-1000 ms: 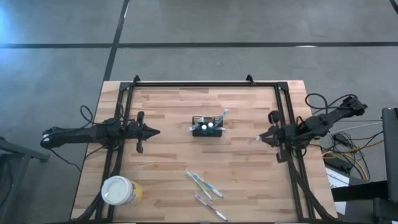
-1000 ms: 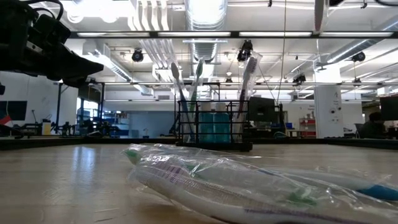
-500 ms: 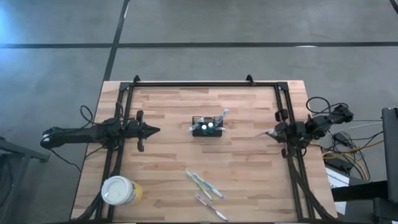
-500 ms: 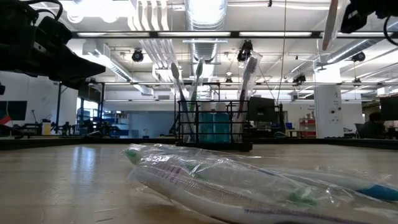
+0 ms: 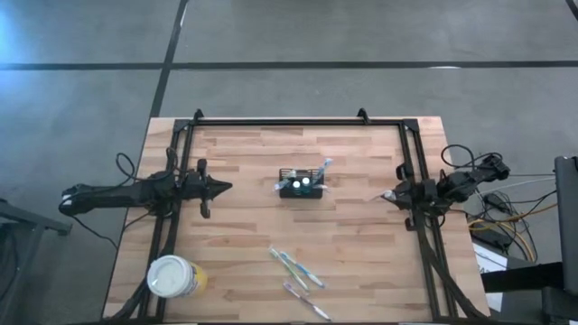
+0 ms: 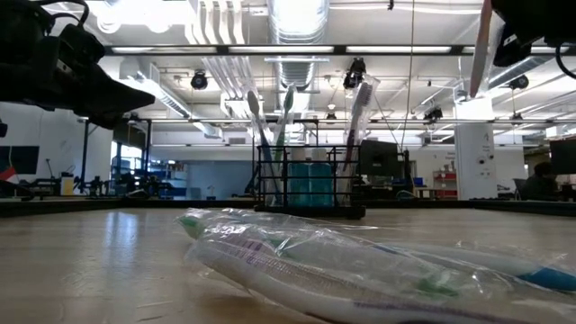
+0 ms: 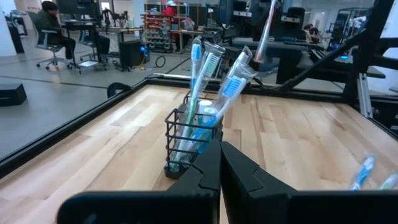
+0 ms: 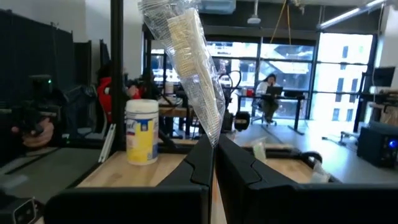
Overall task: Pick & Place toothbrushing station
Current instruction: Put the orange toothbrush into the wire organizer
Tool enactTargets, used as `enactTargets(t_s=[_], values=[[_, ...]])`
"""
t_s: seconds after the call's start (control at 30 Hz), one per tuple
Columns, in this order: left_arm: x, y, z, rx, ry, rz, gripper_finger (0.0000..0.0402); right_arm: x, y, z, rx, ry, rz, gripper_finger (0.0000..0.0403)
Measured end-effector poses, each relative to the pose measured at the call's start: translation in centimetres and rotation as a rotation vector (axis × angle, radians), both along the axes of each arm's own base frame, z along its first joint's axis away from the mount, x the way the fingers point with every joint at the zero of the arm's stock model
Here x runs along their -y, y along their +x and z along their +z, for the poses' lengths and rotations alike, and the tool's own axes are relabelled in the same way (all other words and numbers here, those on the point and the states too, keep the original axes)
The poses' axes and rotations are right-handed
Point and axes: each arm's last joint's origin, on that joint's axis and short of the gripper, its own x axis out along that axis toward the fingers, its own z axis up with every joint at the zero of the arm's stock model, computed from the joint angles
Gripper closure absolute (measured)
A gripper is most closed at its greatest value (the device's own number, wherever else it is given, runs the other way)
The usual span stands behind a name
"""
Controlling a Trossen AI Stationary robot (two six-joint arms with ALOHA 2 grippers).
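The toothbrushing station (image 5: 302,185), a small black slatted holder, stands upright at the table's middle with several wrapped toothbrushes in it; it also shows in the low view (image 6: 310,184) and the left wrist view (image 7: 189,140). My left gripper (image 5: 226,189) is shut and empty, level, left of the holder and pointing at it. My right gripper (image 5: 390,195) hovers by the table's right edge, shut on a plastic-wrapped toothbrush (image 8: 186,56), which also shows in the low view (image 6: 481,36). My right gripper pinches the wrapped toothbrush partway along its length between its two fingers. The fingers lie about level and point toward the table's left. The toothbrush reaches above and below the fingertips, tilted, bristle head (image 8: 180,31) on top, clear of the table.
More wrapped toothbrushes (image 5: 293,266) lie near the table's front edge, right in front of the low camera (image 6: 360,270). A yellow cup with a white lid (image 5: 172,277) stands at the front left corner. Black frame rails (image 5: 280,122) run along the table's far and side edges.
My right arm has folded back toward the table's right edge and sunk, staying shut on the wrapped toothbrush, which has stayed upright and clear of the table.
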Motion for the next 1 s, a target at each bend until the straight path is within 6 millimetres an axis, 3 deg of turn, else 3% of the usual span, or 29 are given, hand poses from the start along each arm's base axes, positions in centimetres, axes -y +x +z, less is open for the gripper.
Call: enactTargets(t_s=[0.27, 1.0], values=[[0.0, 0.0, 0.0, 0.000, -0.007, 0.003, 0.0399, -0.2, 0.4, -1.5, -0.041, 0.028, 0.001, 0.0394], [0.0, 0.0, 0.0, 0.004, -0.032, 0.005, 0.0399, -0.1, 0.4, -1.5, -0.044, 0.013, -0.048, 0.0394]])
